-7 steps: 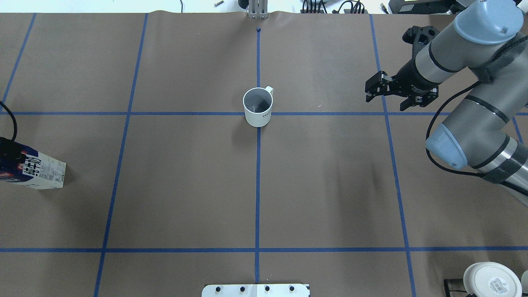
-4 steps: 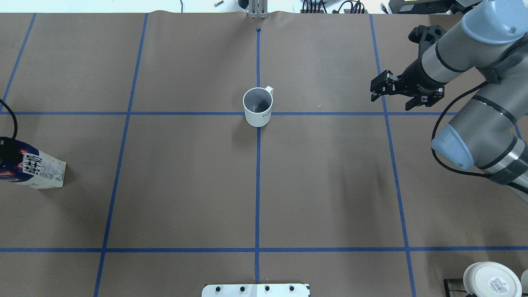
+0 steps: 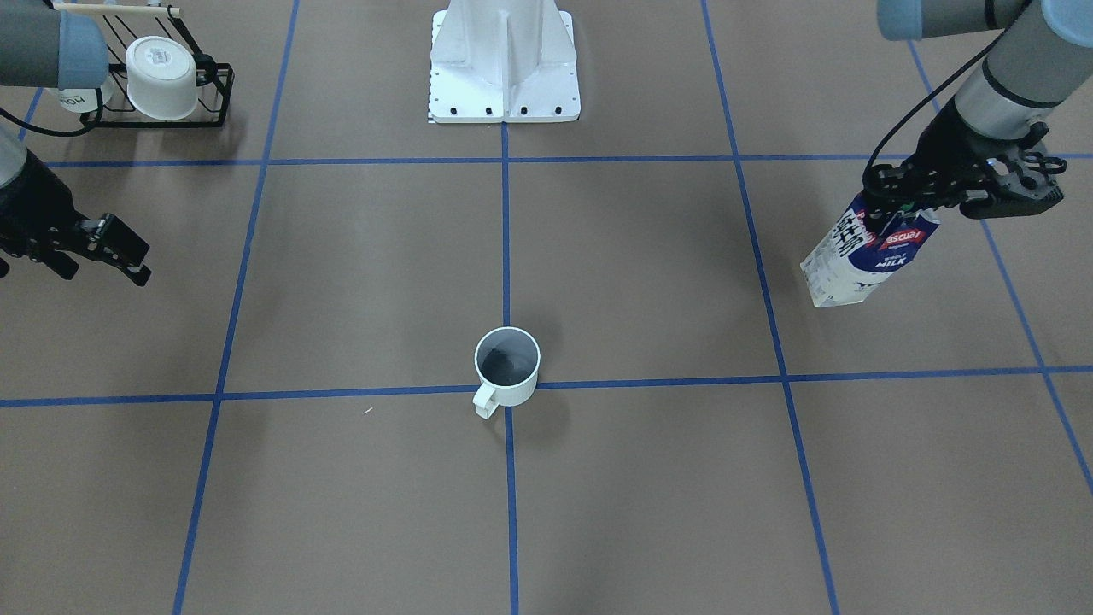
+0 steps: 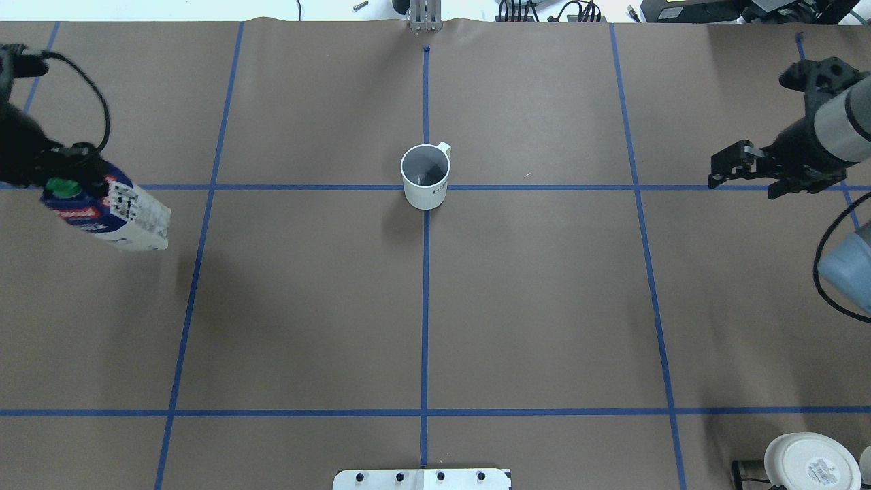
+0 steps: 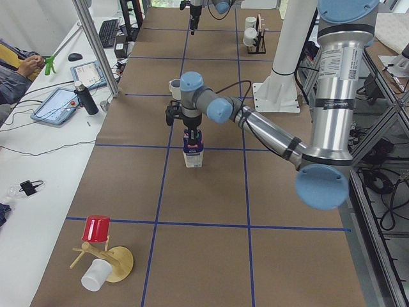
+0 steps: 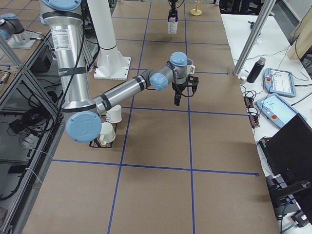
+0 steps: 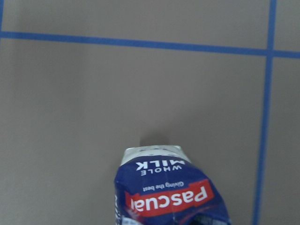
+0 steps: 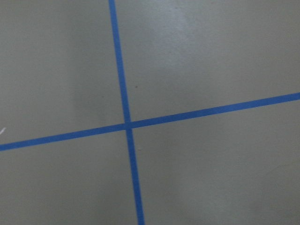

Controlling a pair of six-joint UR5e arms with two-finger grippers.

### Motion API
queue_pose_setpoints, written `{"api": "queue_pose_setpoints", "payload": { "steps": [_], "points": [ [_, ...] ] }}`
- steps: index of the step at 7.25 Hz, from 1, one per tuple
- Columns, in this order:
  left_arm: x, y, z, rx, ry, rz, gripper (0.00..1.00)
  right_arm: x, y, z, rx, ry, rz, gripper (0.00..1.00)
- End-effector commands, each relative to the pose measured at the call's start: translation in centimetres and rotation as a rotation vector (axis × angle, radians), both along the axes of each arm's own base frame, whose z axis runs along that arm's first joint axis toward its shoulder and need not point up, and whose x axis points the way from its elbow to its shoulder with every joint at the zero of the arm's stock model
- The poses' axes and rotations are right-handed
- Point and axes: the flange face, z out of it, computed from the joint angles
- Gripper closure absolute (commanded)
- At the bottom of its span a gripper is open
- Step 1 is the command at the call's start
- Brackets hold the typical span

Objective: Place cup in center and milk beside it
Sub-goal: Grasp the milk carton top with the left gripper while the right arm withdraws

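The off-white cup (image 4: 425,173) stands upright on the crossing of the blue tape lines at the table's middle, its handle pointing away from the robot; it also shows in the front-facing view (image 3: 507,366). My left gripper (image 4: 60,178) is shut on the top of the milk carton (image 4: 112,214) at the far left, well apart from the cup. The carton hangs upright, close over the table (image 3: 858,256) (image 5: 193,150) (image 7: 168,192). My right gripper (image 4: 742,178) is open and empty at the far right (image 3: 102,266).
A black wire rack with white cups (image 3: 162,77) sits near the robot's right corner (image 4: 810,463). The white base plate (image 3: 504,60) is at the robot's edge. A red cup on a wooden stand (image 5: 99,246) sits beyond the left end.
My left gripper has carried the milk away from the robot and a little toward the middle. My right arm has drawn back to the right, away from the cup. The cup has not moved.
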Motion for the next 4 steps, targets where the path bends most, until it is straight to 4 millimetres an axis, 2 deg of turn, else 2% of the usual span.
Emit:
{"api": "queue_pose_setpoints", "payload": {
  "steps": [1,2,3,4],
  "points": [
    [10.0,-1.2,-14.4,-0.037,0.023,0.024,0.97,4.3,1.9,4.3,0.041,0.058,-0.057,0.00],
    [16.1,-0.7,-17.9,-0.001,-0.018,0.024,0.97,4.9,2.0,5.3,0.059,0.074,-0.085,0.00],
    [21.2,0.1,-20.1,0.005,-0.020,0.057,0.97,4.9,2.0,5.4,0.058,0.075,-0.085,0.00],
    [23.4,-1.3,-20.1,0.043,-0.007,0.046,0.96,4.9,2.1,5.5,0.057,0.075,-0.085,0.00]
  ]
}}
